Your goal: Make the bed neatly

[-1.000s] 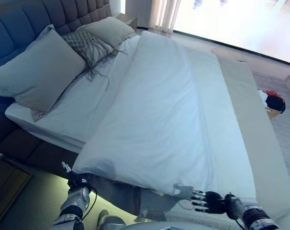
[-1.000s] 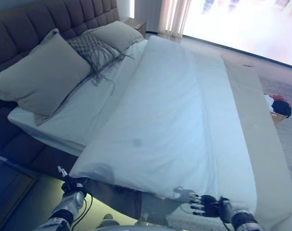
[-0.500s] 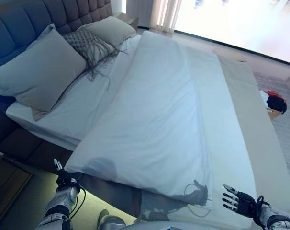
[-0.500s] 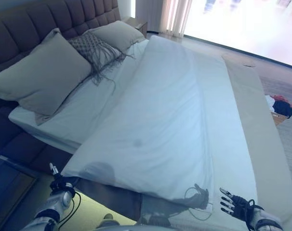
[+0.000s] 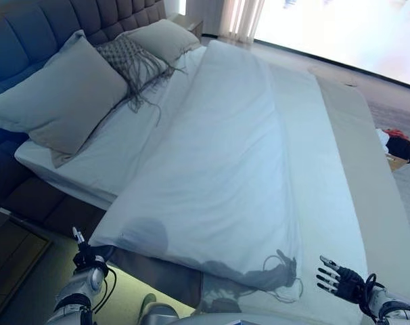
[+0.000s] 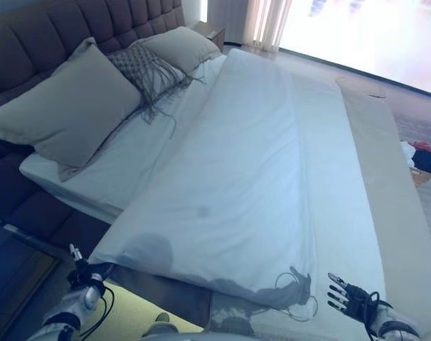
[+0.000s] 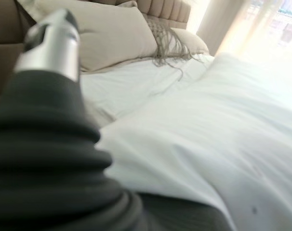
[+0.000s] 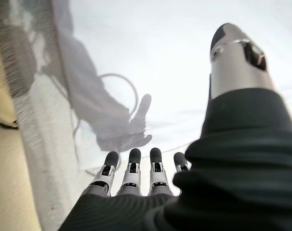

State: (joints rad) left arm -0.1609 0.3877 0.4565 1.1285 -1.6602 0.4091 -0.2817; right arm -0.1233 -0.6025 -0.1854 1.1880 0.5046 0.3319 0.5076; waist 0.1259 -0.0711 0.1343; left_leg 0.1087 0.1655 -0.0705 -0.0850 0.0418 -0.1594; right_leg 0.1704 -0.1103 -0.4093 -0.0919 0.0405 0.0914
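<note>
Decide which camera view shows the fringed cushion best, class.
The left eye view: the fringed cushion lies whole between two pillows. The right eye view matches it. The left wrist view shows only part of it; the right wrist view shows none.

Duvet [image 5: 225, 169] spread along the bed's middle over the sheet [image 5: 110, 159], two pillows [image 5: 59, 98] and a fringed cushion [image 5: 127, 61] against the headboard [image 5: 29, 30] at left, basket [image 5: 396, 150] on the floor at right
</note>
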